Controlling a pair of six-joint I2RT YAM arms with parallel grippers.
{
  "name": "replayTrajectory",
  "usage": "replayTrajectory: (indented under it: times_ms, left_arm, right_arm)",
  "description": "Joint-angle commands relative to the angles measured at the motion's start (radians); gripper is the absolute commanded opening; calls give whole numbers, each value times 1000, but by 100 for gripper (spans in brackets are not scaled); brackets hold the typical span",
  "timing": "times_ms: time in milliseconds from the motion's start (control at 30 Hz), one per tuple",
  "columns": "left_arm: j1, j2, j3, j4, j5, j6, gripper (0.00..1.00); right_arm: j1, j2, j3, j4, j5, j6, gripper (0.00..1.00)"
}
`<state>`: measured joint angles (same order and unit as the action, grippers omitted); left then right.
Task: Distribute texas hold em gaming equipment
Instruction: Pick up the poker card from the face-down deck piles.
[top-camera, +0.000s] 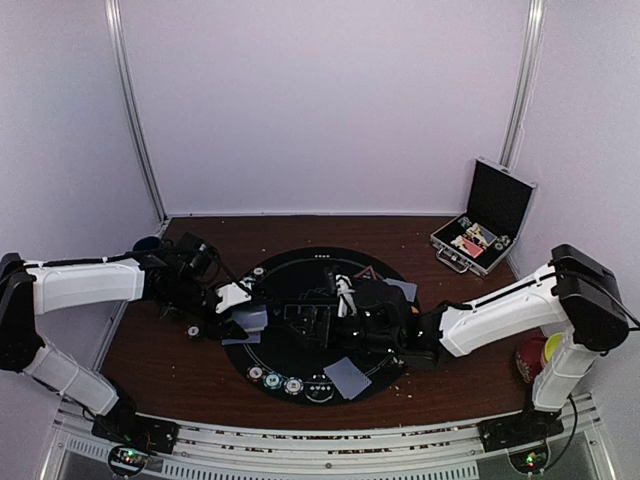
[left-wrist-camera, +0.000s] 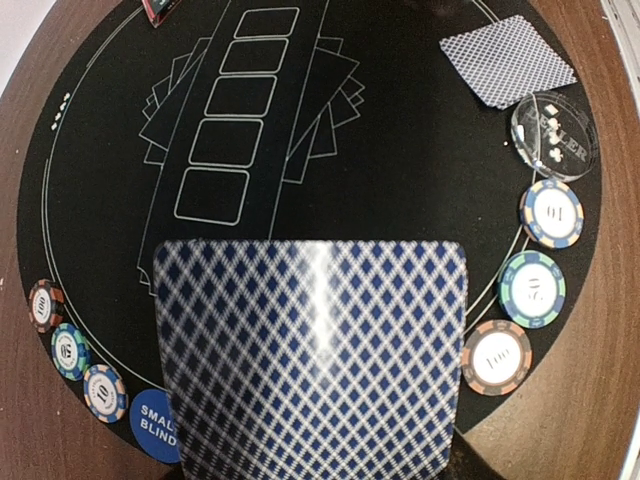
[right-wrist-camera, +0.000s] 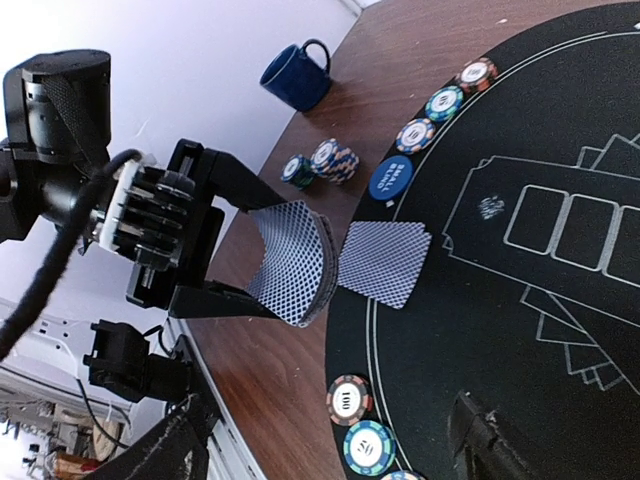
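Far left on the brown table (top-camera: 420, 250) sits a blue mug (right-wrist-camera: 295, 75), with a small pile of poker chips (right-wrist-camera: 330, 160) near it. My left claw (right-wrist-camera: 258, 255) is clenched on a deck of playing cards (left-wrist-camera: 310, 350), which bows between my fingers over the left edge of the round black mat (top-camera: 290, 265). Just beside the deck a single card (right-wrist-camera: 383, 262) lies face down on the mat, next to the blue disc (right-wrist-camera: 391, 178) and a rim row of three chips (right-wrist-camera: 443, 102). At the mat's near edge, three more chips (top-camera: 273, 380) sit beside another face-down card (top-camera: 347, 377). My right claw (top-camera: 310, 315) hangs over the mat's middle. It is dark against dark, but I can tell it is parted. The red triangle marker (top-camera: 365, 272) lies on the far side of the mat. At far right the black case (top-camera: 485, 225) stands with its lid up.
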<state>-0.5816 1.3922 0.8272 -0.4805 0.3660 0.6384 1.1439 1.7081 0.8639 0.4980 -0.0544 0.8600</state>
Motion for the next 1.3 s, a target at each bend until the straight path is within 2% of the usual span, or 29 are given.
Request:
replayTrajectory:
  times_ms: [0, 133, 467, 667, 1000, 1267]
  left_arm:
    - [5, -36, -4, 19, 13, 8, 53]
    - [5, -36, -6, 19, 16, 10, 53]
    - [4, -36, -7, 16, 21, 12, 53]
    - [4, -35, -7, 15, 22, 14, 53]
    - [4, -26, -7, 15, 22, 15, 53]
    - [4, -21, -7, 16, 21, 17, 53]
  right_arm:
    - [-49, 101, 45, 149, -204, 23, 83]
    - [-80, 209, 96, 265, -295, 80, 77]
    - [-91, 370, 258, 302, -372, 147, 73]
    - [-103, 411, 310, 259, -358, 164, 70]
    - [-125, 473, 367, 279, -378, 214, 56]
    - [-126, 502, 426, 212, -390, 196, 53]
